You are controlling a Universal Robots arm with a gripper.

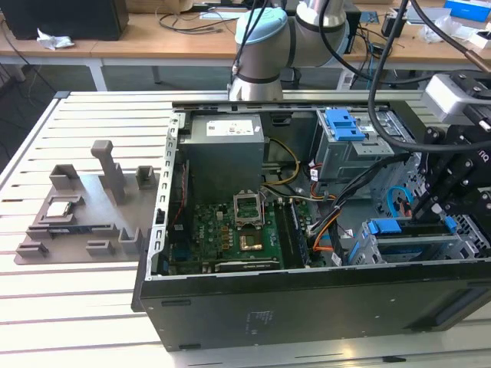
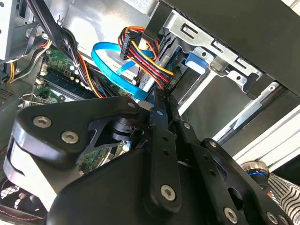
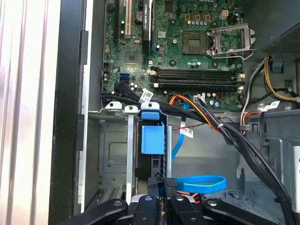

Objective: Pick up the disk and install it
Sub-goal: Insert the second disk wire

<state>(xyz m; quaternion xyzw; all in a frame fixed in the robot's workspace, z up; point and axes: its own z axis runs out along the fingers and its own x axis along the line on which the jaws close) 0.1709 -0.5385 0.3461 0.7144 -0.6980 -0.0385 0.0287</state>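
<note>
The disk (image 1: pixel 410 231) stands on edge inside the lower metal drive cage (image 1: pixel 368 249) at the exterior view's right, and its blue carrier tab (image 1: pixel 381 226) points toward the motherboard. In the first wrist view the disk (image 3: pixel 151 164) is seen edge-on in the cage slot behind its blue tab (image 3: pixel 152 138). My black gripper (image 1: pixel 430 217) hangs right over the disk's top edge, toward the end away from the tab. In both wrist views the fingertips (image 3: pixel 169 183) (image 2: pixel 161 108) sit close together, so the gripper (image 3: pixel 161 185) (image 2: pixel 159 101) is shut. I cannot tell whether they touch the disk.
The open computer case (image 1: pixel 307 307) lies on a slatted table. Its motherboard (image 1: pixel 230 230) and power supply (image 1: pixel 226 149) fill the middle. A blue caddy (image 1: pixel 345 123) tops the grey upper bay. A blue data cable (image 3: pixel 201 183) and power wires (image 2: pixel 140 56) crowd the cage. A grey fixture (image 1: pixel 84 207) sits left.
</note>
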